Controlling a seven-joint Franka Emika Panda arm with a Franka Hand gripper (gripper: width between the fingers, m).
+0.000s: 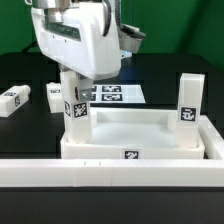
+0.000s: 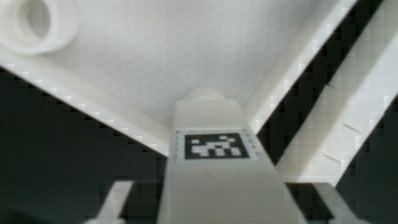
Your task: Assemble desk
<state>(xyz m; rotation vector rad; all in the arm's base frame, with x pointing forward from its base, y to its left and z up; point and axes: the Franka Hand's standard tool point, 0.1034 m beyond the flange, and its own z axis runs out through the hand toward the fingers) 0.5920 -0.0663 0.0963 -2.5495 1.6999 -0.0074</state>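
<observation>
We see a black table [image 1: 25, 70], green backdrop behind. Claw [image 1: 74, 92] pinches a leg [image 1: 75, 112], long axis upright, pointing down from claw toward tabletop [image 1: 170, 148] corner below it.

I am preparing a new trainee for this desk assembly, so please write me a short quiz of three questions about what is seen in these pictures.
1. True or false: an upright leg stands at the tabletop's corner on the exterior view's right.
2. Over which thing does the tool hang? A: the marker board. B: the second upright leg, on the exterior view's left. C: the long white bar.
3. How many loose legs lie flat on the table, off the tabletop?
Key: 1 true; 2 B; 3 two.
</observation>
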